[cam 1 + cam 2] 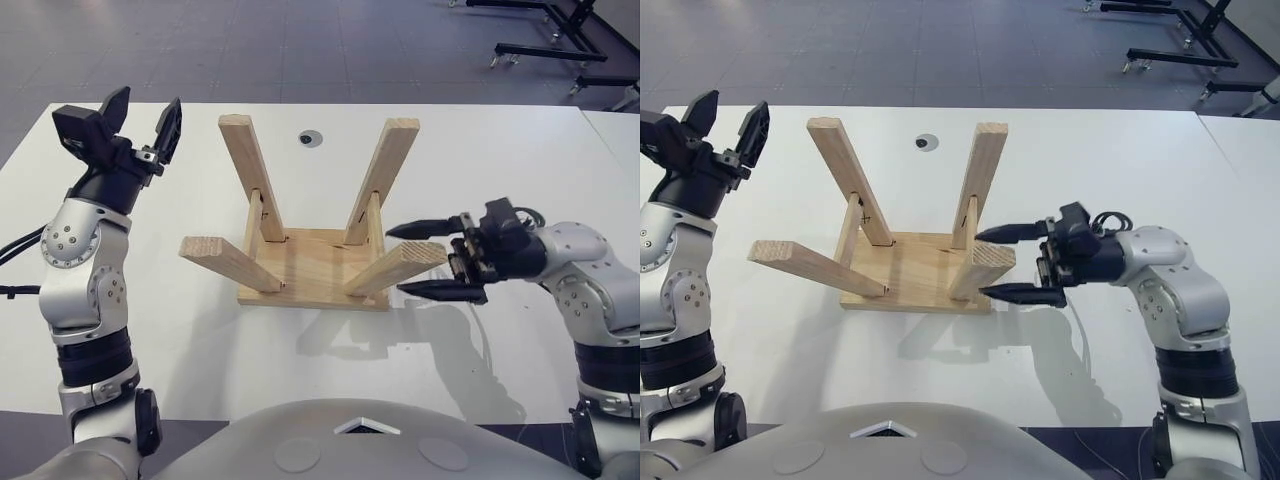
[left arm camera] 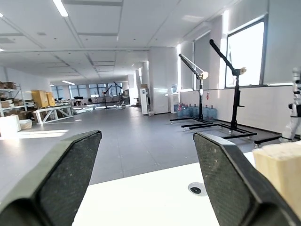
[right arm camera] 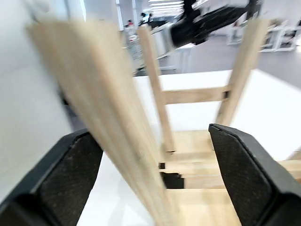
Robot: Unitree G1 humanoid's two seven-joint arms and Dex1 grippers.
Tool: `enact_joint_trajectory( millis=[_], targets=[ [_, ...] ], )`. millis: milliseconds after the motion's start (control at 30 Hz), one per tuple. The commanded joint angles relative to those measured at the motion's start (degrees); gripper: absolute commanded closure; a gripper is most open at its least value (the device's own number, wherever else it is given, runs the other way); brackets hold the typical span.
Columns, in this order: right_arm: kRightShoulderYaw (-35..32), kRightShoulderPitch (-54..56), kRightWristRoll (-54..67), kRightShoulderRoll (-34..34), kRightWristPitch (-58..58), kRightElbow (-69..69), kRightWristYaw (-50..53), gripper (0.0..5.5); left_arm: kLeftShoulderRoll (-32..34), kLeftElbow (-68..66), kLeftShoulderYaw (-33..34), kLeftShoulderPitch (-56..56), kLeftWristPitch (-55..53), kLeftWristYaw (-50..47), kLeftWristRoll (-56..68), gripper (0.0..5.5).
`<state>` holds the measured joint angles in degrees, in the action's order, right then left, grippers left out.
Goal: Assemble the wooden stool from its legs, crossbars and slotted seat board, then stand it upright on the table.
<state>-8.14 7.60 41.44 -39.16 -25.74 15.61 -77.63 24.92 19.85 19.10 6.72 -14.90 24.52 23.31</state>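
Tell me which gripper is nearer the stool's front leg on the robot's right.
Right. The right gripper has jaws open either side of the leg near its tip; the left gripper is raised left of the stool, clear of it.

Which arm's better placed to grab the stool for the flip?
Right: the right gripper, open, straddles the near right leg. The left gripper is raised, open, clear of the stool.

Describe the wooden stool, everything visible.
The stool is pale, unfinished-looking wood, assembled and lying upside down: its seat board rests flat on the white table, four splayed legs pointing up, a crossbar joining each side pair. The right gripper is open around the near right leg; contact is unclear.
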Motion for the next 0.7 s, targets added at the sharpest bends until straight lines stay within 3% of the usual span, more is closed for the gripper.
enact_joint_trajectory(
  millis=[33, 167, 300, 500, 700],
  targets=[
    [-3.6, 0.0, -1.6, -2.0, 3.0, -4.5, 0.6, 1.60, 7.0, -2.0, 3.9, -8.1, 1.7, 9.7, 1.1, 1.90],
    [-4.1, -5.5, -3.9, -5.1, 6.8, -9.6, -4.7, 1.60, 13.9, -9.6, 5.2, -17.9, 5.6, 21.1, -1.4, 1.90],
    [-2.6, -7.5, -4.6, -5.1, 7.4, -11.2, -6.1, 1.60, 15.3, -8.8, 2.3, -22.5, 7.9, 26.7, -2.3, 1.90],
    [6.4, 2.6, -15.5, -0.5, 19.9, -26.5, -7.7, 1.60, 15.7, 2.0, -6.9, -26.1, 4.5, 32.8, 1.6, 1.90],
    [10.7, 7.8, -20.6, 3.4, 29.6, -37.7, -9.8, 1.60, 16.9, 4.1, -10.5, -27.4, 3.4, 36.1, 2.3, 1.90]
  ],
)
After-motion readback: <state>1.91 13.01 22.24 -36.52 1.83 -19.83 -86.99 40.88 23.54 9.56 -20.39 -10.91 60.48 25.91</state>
